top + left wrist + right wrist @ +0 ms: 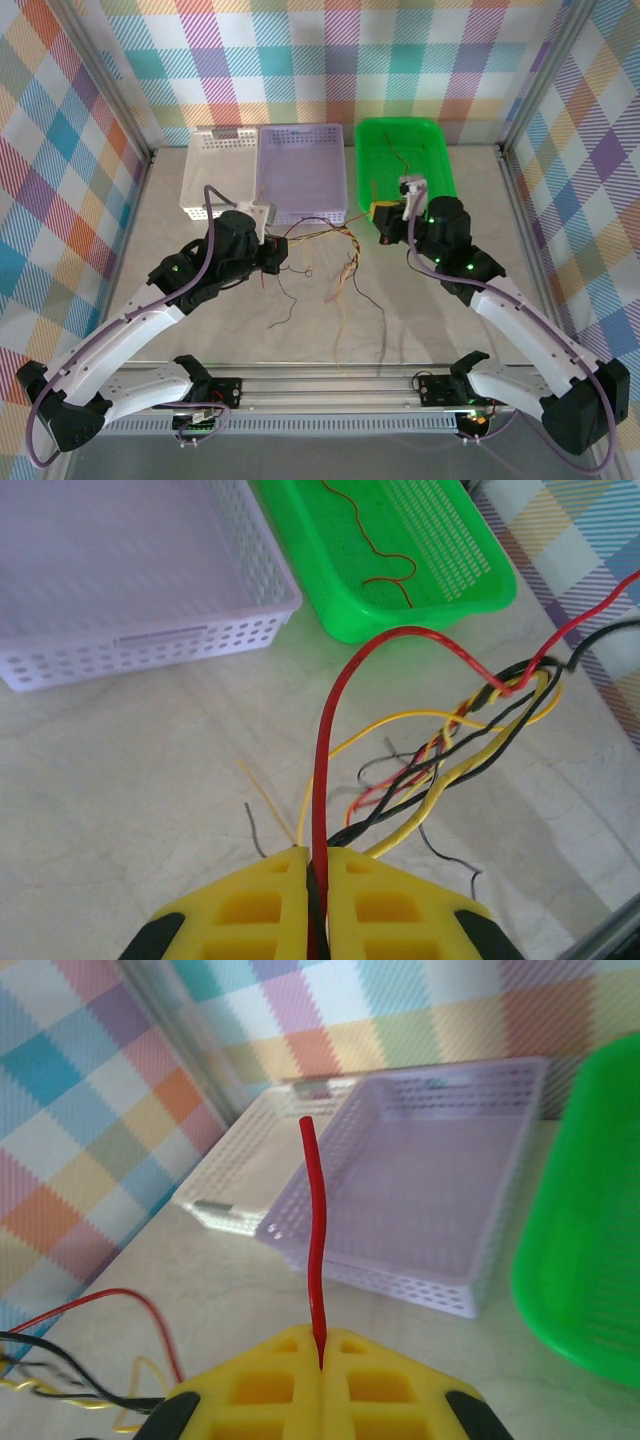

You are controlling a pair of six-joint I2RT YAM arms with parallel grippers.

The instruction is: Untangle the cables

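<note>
Marbled surface [420, 320] lies below the cables [345, 250], a twisted knot hanging over its middle. Left tool [317, 865] pinches a red strand [325, 730] beside the knot; right tool [322, 1345] is clamped on a red end [315, 1220]. Light, limp and springy, they likely pull best by free ends.

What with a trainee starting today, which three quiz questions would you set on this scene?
1. True or false: the right gripper is shut on a red wire.
2. The loose wire in the green basket is: A blue, B red, C white.
3. What does the left gripper clamp?

Key: 1 true. 2 B. 3 strands leading into the tangle hanging above the table.
</note>
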